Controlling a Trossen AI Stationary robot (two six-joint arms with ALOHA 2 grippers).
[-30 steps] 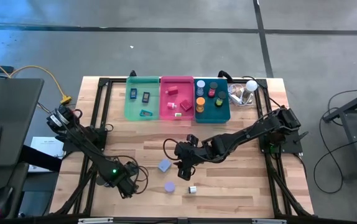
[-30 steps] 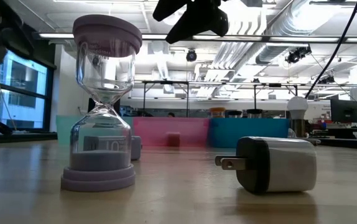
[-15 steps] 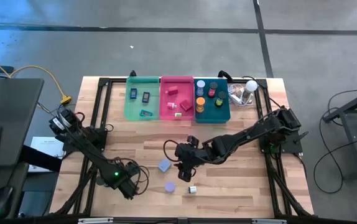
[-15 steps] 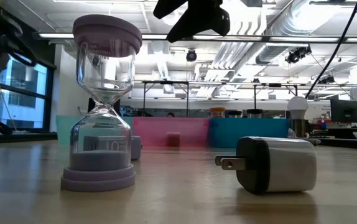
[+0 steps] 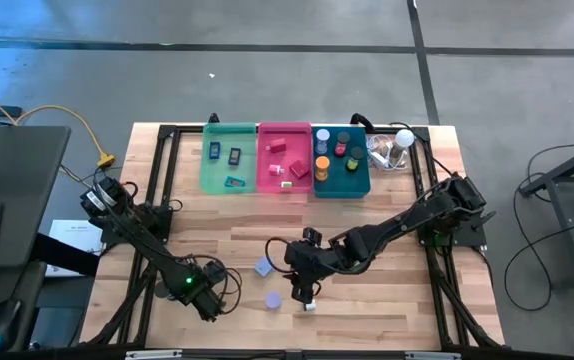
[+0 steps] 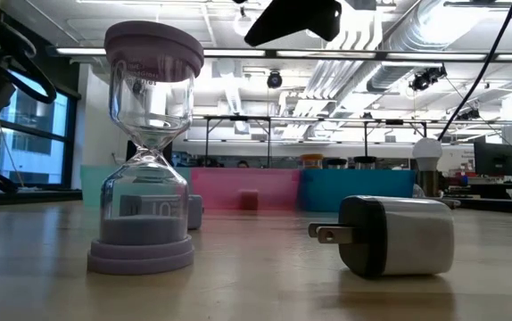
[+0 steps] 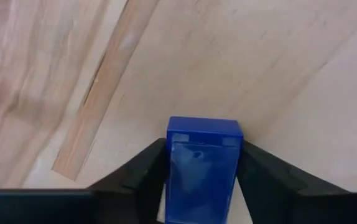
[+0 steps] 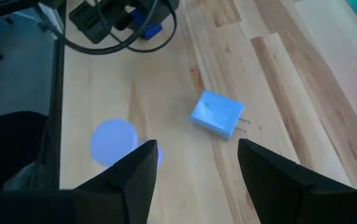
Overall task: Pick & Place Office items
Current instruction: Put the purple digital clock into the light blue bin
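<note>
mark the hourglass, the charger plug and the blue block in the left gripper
hourglass (image 6: pixel 146 147): low view, glass neck between the bulbs.
charger plug (image 6: pixel 397 235): low view, middle of its white body.
blue block (image 7: pixel 202 165): left wrist view, centre of its face, between the dark fingers.

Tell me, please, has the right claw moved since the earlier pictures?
Yes. In the high view the right claw has moved away from the pink bin, toward the table's near edge, beside the lavender hourglass.

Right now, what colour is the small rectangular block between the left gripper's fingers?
Blue block; left wrist view shows it best.
</note>
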